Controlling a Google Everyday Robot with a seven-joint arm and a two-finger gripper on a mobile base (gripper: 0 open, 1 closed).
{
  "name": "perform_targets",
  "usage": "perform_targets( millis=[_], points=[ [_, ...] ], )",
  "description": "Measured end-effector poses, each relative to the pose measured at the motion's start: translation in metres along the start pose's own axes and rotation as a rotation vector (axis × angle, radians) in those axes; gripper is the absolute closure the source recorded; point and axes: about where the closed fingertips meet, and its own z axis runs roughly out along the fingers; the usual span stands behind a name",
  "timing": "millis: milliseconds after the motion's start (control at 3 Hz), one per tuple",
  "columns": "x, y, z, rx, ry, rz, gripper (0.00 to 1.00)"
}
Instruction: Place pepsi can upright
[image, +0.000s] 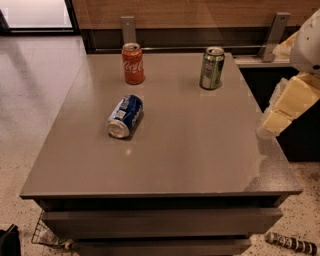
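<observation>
Dark-blue aluminium pepsi can (125, 116) on its side on smooth grey table (190, 145) — cream jaws beside right edge, wide open.

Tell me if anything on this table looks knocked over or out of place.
The pepsi can lies on its side, left of centre on the table, while the Coca-Cola can and the green can stand upright at the back. No spill shows. The gripper hangs by the right edge, apart from all three.
</observation>
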Motion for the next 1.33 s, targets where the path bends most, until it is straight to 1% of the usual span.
perform_targets(
  millis=[333, 667, 1000, 1333],
  points=[
    [-0.015, -0.007, 0.018, -0.037, -0.179, 0.207, 0.0],
    [-0.028, -0.009, 0.043, -0.092, -0.355, 0.449, 0.0],
    [-0.043, -0.028, 0.054, -0.095, -0.472, 0.632, 0.0],
    [-0.06, -0.054, 0.064, -0.088, -0.462, 0.784, 0.0]
  ],
)
